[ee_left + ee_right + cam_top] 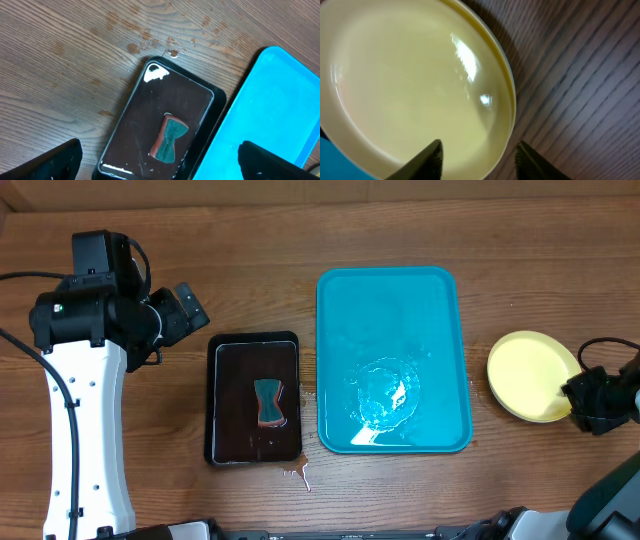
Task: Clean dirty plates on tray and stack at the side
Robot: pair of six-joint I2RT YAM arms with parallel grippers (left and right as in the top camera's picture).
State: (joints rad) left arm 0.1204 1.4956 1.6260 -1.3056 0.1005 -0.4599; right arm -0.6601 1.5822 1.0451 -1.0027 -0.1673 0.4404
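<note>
1. Pale yellow-green round shallow plates (530, 370) sit stacked on the wooden table (400, 220), just beside the large turquoise rectangular plastic tray (390, 310), at its three o'clock. More than one rim shows in the right wrist view, but the count cannot be confirmed.
2. Turquoise tray: no plate on it, only a wet film toward its six o'clock end. Its long axis runs twelve to six in the overhead view.
3. Right gripper (479, 161): jaws partly open and straddling the stack's rim, one finger over the top plate and the other outside it above the table. Nothing is clamped.
4. Key relation: seen from overhead, the stack's centre lies at about ten o'clock from the right gripper, with its near rim between the fingers. The plates are round, so no long axis governs the approach. The right arm is far nearer.
5. Left gripper (192, 308): wide open and empty, well apart from the stack, out past the nine o'clock side of the small black rectangular tray (212, 400), which holds a teal sponge (270, 402).
6. Judgement: stacking appears complete. The next move likely calls for a clean withdrawal toward three o'clock without nudging the stack.
</note>
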